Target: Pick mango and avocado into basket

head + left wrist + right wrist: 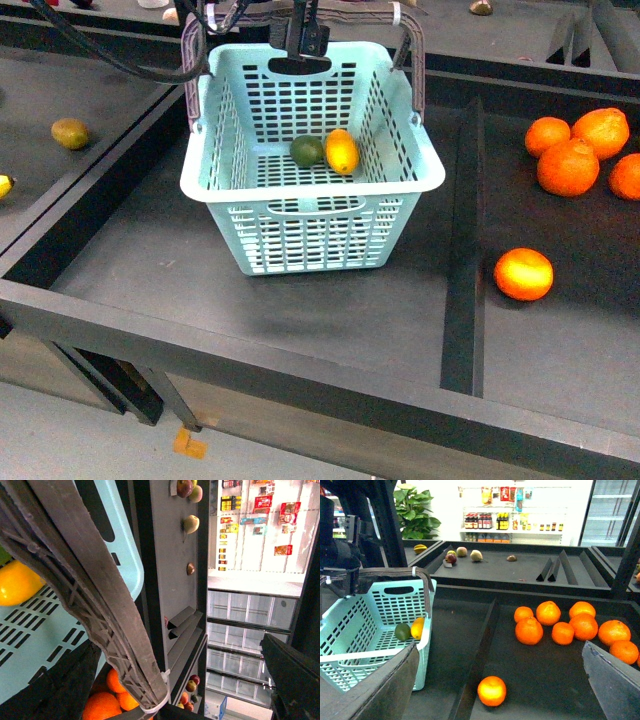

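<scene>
Front view: yellow-orange oval mango (pixel 342 151) and dark green avocado (pixel 306 151) touching on light teal slotted basket (pixel 310 235) floor. Left wrist view alone shows left claw closed around grey-brown handle (pixel 85 587). Right claw (pixel 490 680) apart; open tray beside basket.

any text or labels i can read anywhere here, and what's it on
No text can be read in any view.
Packets and bottles on the white store shelves in the right wrist view: labels too small and blurred.
Hanging packets in the left wrist view: print blurred, overexposed.
The basket, mango, avocado and oranges: no labels or stickers visible.
</scene>
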Robot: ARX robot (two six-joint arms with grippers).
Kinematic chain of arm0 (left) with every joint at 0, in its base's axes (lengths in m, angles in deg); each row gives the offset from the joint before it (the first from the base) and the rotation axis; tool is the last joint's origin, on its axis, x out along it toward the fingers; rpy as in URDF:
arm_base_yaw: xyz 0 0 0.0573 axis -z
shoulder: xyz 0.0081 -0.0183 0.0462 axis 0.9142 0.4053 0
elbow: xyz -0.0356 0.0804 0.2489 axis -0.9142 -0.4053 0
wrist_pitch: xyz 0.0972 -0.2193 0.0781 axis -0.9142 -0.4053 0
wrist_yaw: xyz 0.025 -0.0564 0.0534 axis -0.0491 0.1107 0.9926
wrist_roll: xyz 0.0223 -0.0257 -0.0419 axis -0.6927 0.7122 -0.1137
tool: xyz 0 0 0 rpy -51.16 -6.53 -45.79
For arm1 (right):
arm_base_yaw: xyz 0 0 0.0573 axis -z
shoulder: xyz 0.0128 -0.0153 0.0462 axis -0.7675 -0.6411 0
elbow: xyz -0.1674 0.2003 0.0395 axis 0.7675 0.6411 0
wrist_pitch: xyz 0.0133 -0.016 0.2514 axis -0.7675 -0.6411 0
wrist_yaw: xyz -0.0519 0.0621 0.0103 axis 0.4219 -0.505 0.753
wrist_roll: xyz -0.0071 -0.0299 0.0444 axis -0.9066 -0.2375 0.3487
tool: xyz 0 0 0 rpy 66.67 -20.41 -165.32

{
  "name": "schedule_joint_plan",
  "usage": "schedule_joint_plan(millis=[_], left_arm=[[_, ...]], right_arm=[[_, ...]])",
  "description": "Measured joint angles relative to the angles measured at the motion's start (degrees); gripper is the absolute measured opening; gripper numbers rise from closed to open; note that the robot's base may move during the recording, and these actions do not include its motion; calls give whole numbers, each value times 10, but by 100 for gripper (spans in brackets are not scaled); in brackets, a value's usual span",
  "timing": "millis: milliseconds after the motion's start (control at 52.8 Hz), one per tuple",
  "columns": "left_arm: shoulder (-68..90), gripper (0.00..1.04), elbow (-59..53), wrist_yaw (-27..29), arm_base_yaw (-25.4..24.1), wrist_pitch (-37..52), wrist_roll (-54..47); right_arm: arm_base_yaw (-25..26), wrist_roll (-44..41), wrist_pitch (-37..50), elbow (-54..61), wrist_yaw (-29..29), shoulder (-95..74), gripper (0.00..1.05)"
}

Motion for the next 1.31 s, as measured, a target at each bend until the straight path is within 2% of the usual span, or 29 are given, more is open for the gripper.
schedule_joint_plan(millis=[341, 569, 796, 910, 1024, 1100, 1156, 1175, 1232, 1308], left_arm=[[-173, 97, -245, 23, 2, 63, -52], [-385, 97, -501, 75, 5, 127, -219], [-605, 97, -732, 140, 10, 148, -337], [-702, 97, -823, 176, 17, 131, -372], [-719, 97, -837, 173, 19, 134, -389], [-722, 83, -897, 85, 0, 283, -512], [-744, 69, -960, 41, -22, 387, -665], [-758, 64, -977, 31, -30, 402, -720], [-802, 47, -1015, 8, -56, 413, -803], [-833, 33, -1047, -9, -77, 412, -836]], right_arm=[[0, 0, 0, 0, 0, 0, 97], [0, 0, 0, 0, 0, 0, 97], [0, 0, 0, 0, 0, 0, 97], [0, 0, 0, 0, 0, 0, 97], [0, 0, 0, 0, 0, 0, 97], [0, 0, 0, 0, 0, 0, 97], [0, 0, 0, 0, 0, 0, 97], [0, 0, 0, 0, 0, 0, 97], [0, 0, 0, 0, 0, 0, 97], [0, 0, 0, 0, 0, 0, 97]])
